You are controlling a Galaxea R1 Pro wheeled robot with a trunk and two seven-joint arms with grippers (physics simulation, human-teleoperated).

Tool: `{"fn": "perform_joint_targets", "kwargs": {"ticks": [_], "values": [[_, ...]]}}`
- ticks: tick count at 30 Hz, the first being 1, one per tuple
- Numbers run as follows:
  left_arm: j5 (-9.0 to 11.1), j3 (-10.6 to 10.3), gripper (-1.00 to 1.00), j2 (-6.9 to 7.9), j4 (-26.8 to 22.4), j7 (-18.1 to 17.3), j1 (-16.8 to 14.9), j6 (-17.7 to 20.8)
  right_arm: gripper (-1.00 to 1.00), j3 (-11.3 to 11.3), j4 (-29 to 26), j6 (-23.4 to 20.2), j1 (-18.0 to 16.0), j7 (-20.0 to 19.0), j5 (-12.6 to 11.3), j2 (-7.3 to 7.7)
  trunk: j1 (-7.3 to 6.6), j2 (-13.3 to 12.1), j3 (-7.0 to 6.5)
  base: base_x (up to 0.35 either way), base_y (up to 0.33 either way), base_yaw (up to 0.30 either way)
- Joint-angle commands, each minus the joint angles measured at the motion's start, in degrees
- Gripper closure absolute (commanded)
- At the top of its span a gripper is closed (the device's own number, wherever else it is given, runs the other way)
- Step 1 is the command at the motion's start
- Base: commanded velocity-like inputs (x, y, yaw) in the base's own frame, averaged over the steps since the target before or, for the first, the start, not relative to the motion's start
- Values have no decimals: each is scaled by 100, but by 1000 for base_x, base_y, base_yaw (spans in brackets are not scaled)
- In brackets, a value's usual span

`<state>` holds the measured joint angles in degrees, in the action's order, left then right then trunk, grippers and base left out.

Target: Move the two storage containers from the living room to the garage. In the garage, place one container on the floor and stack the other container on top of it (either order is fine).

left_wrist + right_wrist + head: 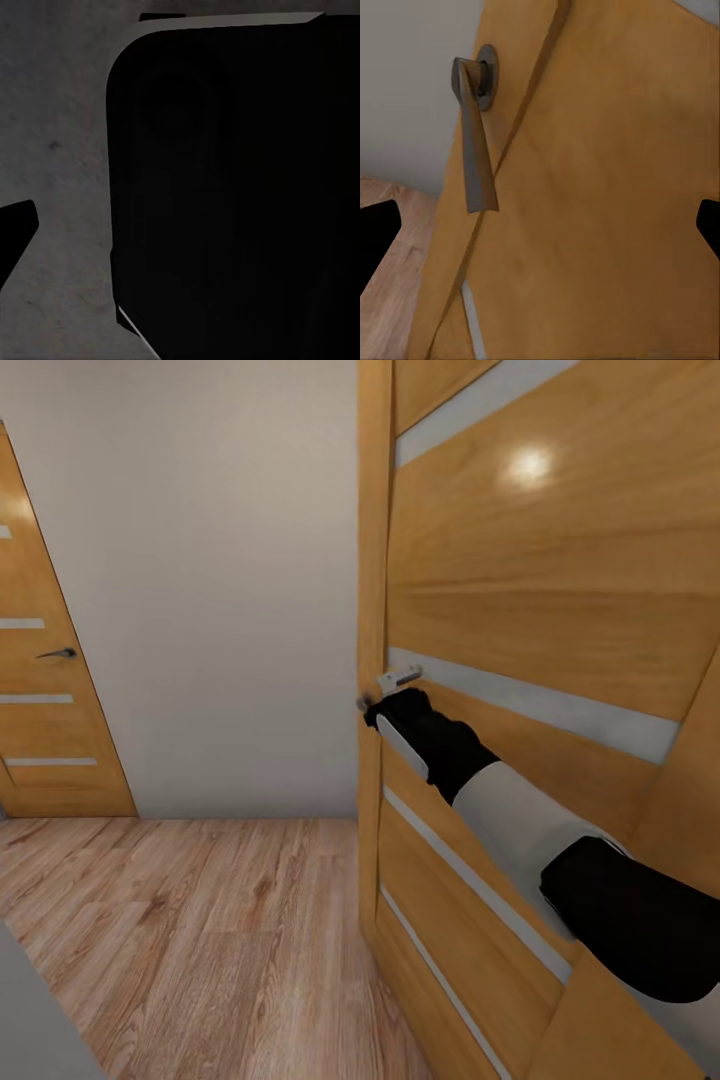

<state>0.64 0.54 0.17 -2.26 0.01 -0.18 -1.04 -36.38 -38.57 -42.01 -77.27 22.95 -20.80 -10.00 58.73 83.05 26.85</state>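
The two storage containers are out of view. A wooden panel door (540,580) with pale stripes stands close on my right. My right arm reaches out to its edge, and the right gripper (385,705) is at the height of the door's lever. In the right wrist view the grey lever handle (476,142) hangs just ahead. The right gripper (542,229) is open, with its black fingertips (375,232) far apart and nothing between them. In the left wrist view one black fingertip (15,225) shows against a dim grey surface, beside a large dark body (225,195).
A light wood-plank floor (200,940) runs ahead to a plain beige wall (220,610). A second wooden door (40,720) with a dark handle (58,654) stands at the far left. A grey edge (30,1020) cuts into the near left corner.
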Motion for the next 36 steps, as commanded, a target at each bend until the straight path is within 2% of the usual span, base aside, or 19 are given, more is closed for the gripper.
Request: {"fn": "perform_joint_targets", "kwargs": {"ticks": [1, 10, 19, 25, 36], "values": [[7, 4, -100, 0, -3, 1, 0, -10, -100, -15, 148, -60, -7, 105, 92, 0, 0, 3, 6, 0, 0, 0], [6, -1, -100, 0, -3, 7, 0, -10, -100, -27, 377, -13, -7, 265, 394, 0, 0, 3, 6, 0, 0, 0], [6, -1, -100, 0, -3, 8, 0, -10, -100, -36, 739, 128, -15, 293, 426, 0, 0, 3, 6, 0, 0, 0], [6, -1, -100, 0, -3, 7, 0, -10, -100, -36, 850, 159, -42, 572, 445, 0, 0, 3, 6, 0, 0, 0], [2, -1, -100, -8, -3, 8, 0, -10, -100, -20, 983, 165, -115, 801, 450, 0, 0, 3, 6, 0, 0, 0]]}}
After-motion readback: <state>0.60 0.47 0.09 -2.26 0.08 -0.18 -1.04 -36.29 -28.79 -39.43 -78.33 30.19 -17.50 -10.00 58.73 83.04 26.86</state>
